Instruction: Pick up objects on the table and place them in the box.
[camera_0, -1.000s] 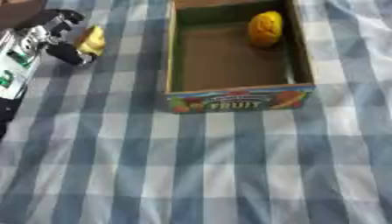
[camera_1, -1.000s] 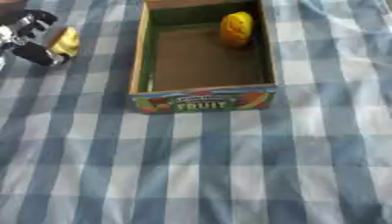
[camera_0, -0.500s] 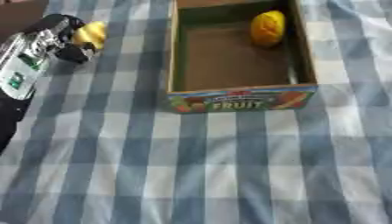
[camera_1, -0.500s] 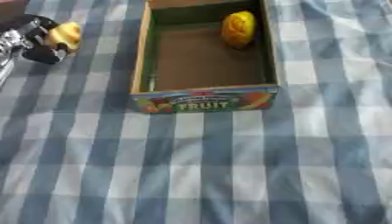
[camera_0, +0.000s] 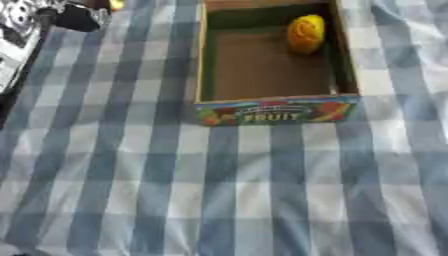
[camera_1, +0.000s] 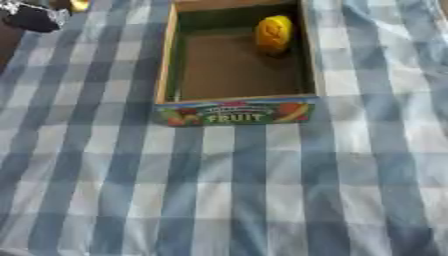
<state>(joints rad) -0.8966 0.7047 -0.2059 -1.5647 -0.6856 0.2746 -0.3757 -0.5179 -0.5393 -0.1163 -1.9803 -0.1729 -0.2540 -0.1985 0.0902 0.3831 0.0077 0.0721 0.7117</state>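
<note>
My black left hand (camera_0: 61, 17), fingers curled round a small yellow object (camera_0: 115, 4), lifts it higher, left of the open cardboard fruit box (camera_0: 203, 65).

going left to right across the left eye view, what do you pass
left hand at the top left corner → small yellow thing at the top edge → box → yellow fruit inside the box, toward its right wall

One box (camera_0: 273, 111), two yellow fruits (camera_0: 305, 33)
</note>
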